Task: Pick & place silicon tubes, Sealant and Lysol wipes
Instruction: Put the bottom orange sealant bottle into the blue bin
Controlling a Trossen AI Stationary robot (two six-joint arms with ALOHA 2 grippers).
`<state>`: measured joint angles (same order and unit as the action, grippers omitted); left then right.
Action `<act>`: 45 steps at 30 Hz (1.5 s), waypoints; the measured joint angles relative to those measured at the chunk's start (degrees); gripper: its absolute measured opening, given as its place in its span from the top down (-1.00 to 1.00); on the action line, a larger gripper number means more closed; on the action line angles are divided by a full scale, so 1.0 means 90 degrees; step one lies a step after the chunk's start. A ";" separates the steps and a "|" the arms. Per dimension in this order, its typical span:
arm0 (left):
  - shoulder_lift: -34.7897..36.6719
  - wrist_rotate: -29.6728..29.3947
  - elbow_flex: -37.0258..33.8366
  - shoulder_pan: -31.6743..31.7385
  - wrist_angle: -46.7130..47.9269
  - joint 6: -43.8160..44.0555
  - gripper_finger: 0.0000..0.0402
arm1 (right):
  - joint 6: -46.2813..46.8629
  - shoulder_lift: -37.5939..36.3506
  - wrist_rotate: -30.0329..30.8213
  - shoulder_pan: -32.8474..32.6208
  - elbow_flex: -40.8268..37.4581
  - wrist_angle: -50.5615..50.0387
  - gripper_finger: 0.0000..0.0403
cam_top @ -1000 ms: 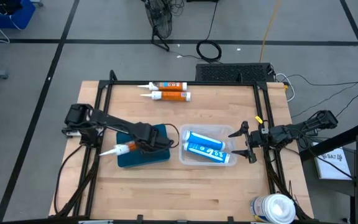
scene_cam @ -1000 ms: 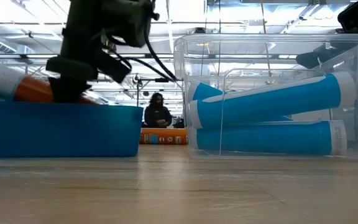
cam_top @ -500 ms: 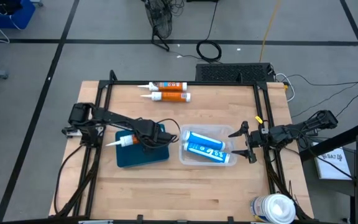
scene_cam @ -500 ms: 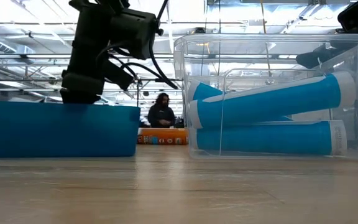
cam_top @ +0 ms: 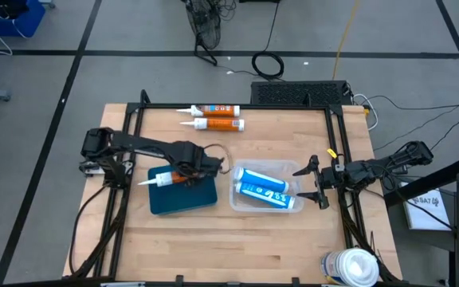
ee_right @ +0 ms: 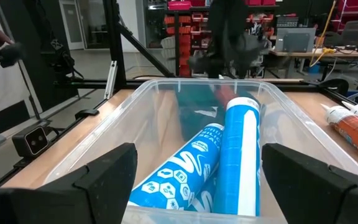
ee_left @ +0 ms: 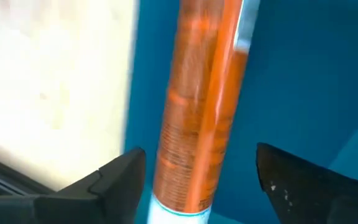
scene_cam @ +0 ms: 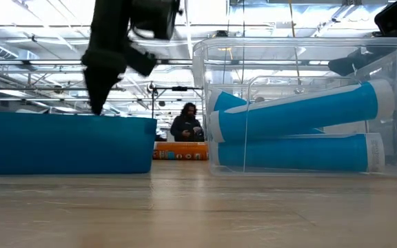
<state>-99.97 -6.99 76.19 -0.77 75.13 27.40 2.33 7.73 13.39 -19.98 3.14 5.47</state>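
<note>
The table (cam_top: 293,239) is light, matt wood. The bin (scene_cam: 391,62) is clear, glossy plastic. The tray (scene_cam: 60,145) is matt blue plastic. The sealant tube (ee_left: 197,112) is glossy orange.

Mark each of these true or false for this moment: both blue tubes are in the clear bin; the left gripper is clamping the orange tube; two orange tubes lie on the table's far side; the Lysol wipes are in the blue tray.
1. Both blue tubes lie in the clear bin. True.
2. The left gripper clamps the orange tube. False: its fingers stand open around it, over the blue tray.
3. Two orange tubes lie at the far side. True.
4. The Lysol wipes sit in the blue tray. False: they stand at the table's near right corner.
</note>
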 joint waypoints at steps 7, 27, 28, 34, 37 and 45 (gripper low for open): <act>0.0188 -0.2503 0.0972 0.0375 -0.0157 -0.1164 -0.37 | -0.0002 0.0000 0.0000 0.0001 0.0000 0.0003 -0.61; -0.0086 0.0764 0.1055 0.3756 -0.3568 -0.4592 -0.35 | -0.0002 0.0000 -0.0002 0.0001 0.0000 0.0003 -0.61; -0.0215 0.0772 0.1049 0.3771 -0.3542 -0.4611 -0.35 | -0.0002 0.0000 0.0000 -0.0001 0.0001 0.0003 -0.61; -0.1120 0.0445 0.1046 0.3741 -0.3549 -0.5310 -0.35 | -0.0001 0.0002 -0.0001 -0.0001 0.0002 0.0003 -0.61; -0.1394 0.0587 0.1058 0.3817 -0.3555 -0.5473 -0.35 | -0.0002 0.0002 -0.0002 -0.0001 0.0002 0.0003 -0.61; -0.2124 0.0548 0.1075 0.3919 -0.3653 -0.5593 -0.35 | -0.0002 0.0002 -0.0001 0.0001 0.0001 0.0003 -0.61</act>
<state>-119.09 -2.06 85.87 34.50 42.26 -22.94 2.31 7.75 13.38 -19.97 3.15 5.50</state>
